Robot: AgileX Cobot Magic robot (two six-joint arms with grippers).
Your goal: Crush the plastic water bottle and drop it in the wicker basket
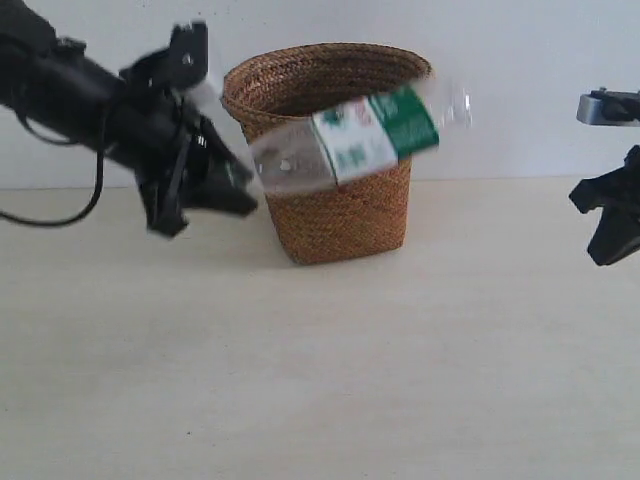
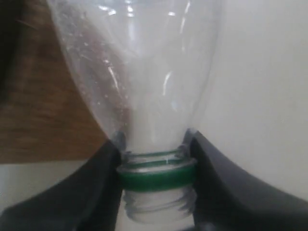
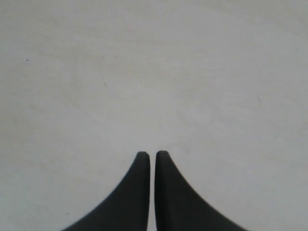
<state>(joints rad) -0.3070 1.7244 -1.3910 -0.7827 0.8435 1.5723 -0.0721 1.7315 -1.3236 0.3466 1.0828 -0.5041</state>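
Note:
The plastic water bottle [image 1: 360, 140] hangs in the air in front of the wicker basket [image 1: 340, 205], lying almost level with its base tilted up to the right, blurred. Its green-and-white label faces the exterior camera. My left gripper [image 1: 240, 180] is shut on the bottle's neck; in the left wrist view the black fingers [image 2: 101, 178] clamp either side of the green neck ring [image 2: 156, 177], and the threaded mouth shows no cap. The clear bottle body [image 2: 144, 72] fills that view, with brown basket weave [image 2: 43, 110] behind. My right gripper [image 1: 607, 215] hovers at the far right, shut on nothing [image 3: 152, 155].
The pale tabletop [image 1: 320, 380] spreads in front of the basket, and a white wall stands behind it. The right wrist view shows only bare table surface [image 3: 154, 72]. The left arm's cable [image 1: 60, 215] loops down at the far left.

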